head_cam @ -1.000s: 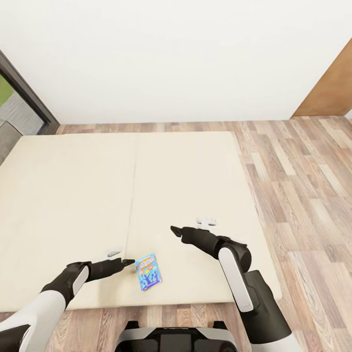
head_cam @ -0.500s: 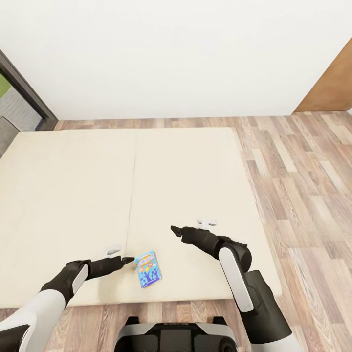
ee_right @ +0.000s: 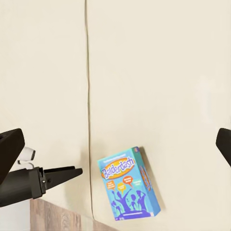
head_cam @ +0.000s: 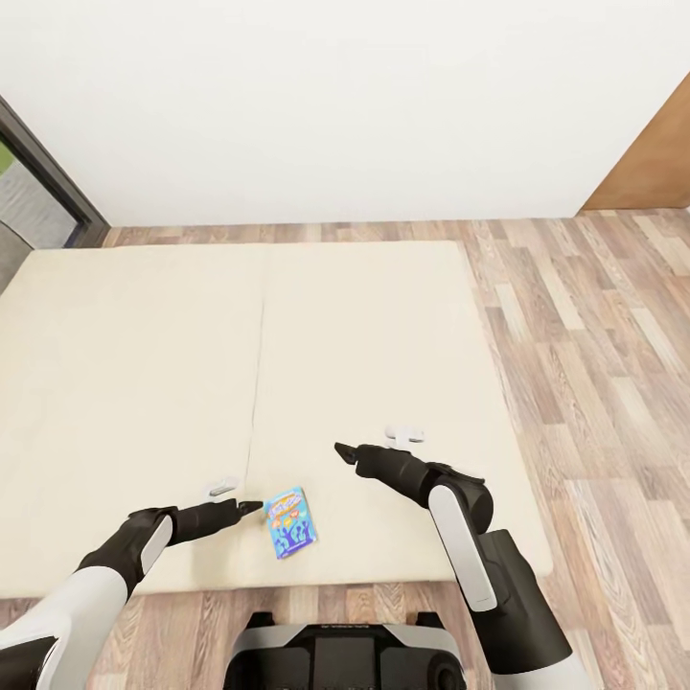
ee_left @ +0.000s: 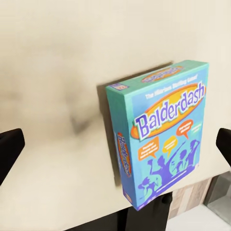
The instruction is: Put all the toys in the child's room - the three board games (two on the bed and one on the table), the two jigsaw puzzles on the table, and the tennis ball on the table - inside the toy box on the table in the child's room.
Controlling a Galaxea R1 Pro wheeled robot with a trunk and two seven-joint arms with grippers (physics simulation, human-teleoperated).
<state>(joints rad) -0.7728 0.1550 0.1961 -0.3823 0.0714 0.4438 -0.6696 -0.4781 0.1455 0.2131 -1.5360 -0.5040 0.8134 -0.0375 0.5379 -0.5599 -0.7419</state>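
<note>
**Both end effectors over the bed, board game just off the L tip**

Head view: L end effector hangs low over the bed near its front edge, its tip just beside the far-left corner of the board game; whether they touch cannot be told. The game, a light blue box printed "Balderdash" w/ cartoon figures, lies flat on the cream mattress, slightly askew, ahead and to the right of the L tip. R end effector hovers higher over the mattress, well apart from the box, which sits below and to its left, nearer the robot.

L wrist view: fingertips show at both frame edges, spread wide, jaws open, nothing between them but mattress; the box lies between the finger lines, closer to one side, front face up, bed edge and wood floor just past it.

R wrist view: fingers likewise apart at the edges, open, empty. Box seen beyond them, w/ the L end effector pointing at it from beside, a small gap visible. Mattress seam runs straight away from the box
</note>
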